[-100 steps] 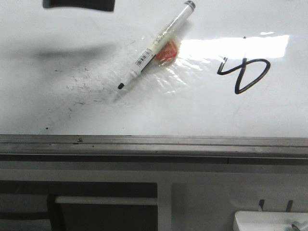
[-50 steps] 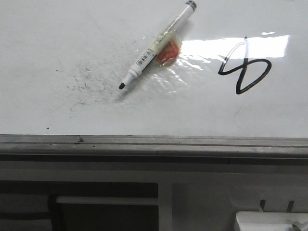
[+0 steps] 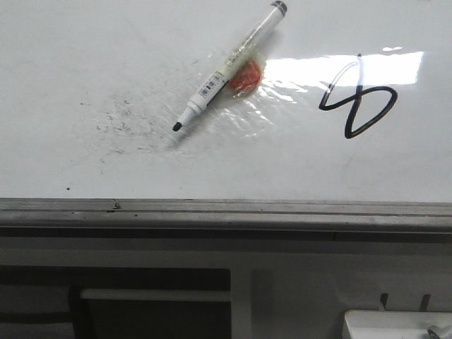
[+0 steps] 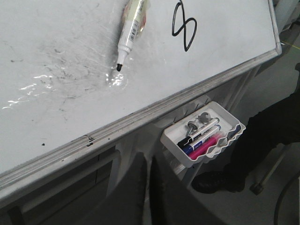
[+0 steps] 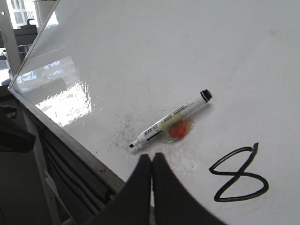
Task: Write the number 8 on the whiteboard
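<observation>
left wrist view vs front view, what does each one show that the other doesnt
Only the left wrist view shows the left gripper, its fingers shut together, the markers lying in the white tray, and a dark shoe on the floor.

Only the front view shows the black rear end of the marker and most of the orange-red blob under it; it catches just the tray's corner.

Both share the whiteboard, its grey ledge, the drawn number 8, the uncapped marker tip and the black smudges.

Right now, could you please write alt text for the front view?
A black number 8, tilted sideways, is drawn on a glossy whiteboard. To its left lies an uncapped marker over an orange spot, beside black smudges.
</observation>
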Robot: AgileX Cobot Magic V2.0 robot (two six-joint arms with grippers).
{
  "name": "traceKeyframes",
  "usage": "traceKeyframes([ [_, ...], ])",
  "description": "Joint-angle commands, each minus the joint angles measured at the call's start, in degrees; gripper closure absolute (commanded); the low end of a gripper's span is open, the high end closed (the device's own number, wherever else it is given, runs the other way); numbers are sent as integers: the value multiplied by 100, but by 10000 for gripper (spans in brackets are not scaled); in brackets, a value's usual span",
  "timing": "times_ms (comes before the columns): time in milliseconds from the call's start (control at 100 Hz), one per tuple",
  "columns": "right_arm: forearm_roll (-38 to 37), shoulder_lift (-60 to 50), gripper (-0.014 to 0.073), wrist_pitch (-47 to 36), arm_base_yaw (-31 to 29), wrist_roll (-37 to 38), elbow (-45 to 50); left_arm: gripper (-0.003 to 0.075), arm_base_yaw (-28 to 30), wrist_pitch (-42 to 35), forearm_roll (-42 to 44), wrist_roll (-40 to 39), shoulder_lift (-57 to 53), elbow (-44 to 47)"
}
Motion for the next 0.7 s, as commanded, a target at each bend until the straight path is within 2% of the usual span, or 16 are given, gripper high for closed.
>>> traceKeyframes([
  [0, -20, 20, 657, 159, -8, -15, -168, 741, -243, -45, -114, -26, -168, -49],
  [100, -20, 20, 657, 159, -8, -15, -168, 741, -345, -570, 78, -10, -694, 132],
  [160, -20, 20, 657, 159, -8, -15, -168, 741, -240, -783, 670, -76, -1089, 278],
  [210, -20, 20, 657, 159, -8, -15, -168, 741, -77, -1002, 1293, -523, -1458, 438],
  [260, -20, 20, 657, 159, -8, -15, -168, 741, 152, -1107, 2300, -1477, -1830, 582],
  [360, -20, 20, 657, 159, -8, -15, -168, 741, 796, -915, 5237, -4220, -2557, 823],
  [410, -20, 20, 657, 159, -8, -15, -168, 741, 1166, -622, 6365, -5370, -2829, 904],
  [460, -20, 20, 657, 159, -8, -15, -168, 741, 1541, -273, 7124, -6258, -3069, 952],
  [510, -20, 20, 657, 159, -8, -15, -168, 741, 1934, 157, 7469, -6663, -3271, 979],
  [590, -20, 20, 657, 159, -8, -15, -168, 741, 2367, 758, 7489, -6678, -3563, 1048],
  [690, -20, 20, 657, 159, -8, -15, -168, 741, 2709, 1094, 7659, -6692, -3541, 1078],
])
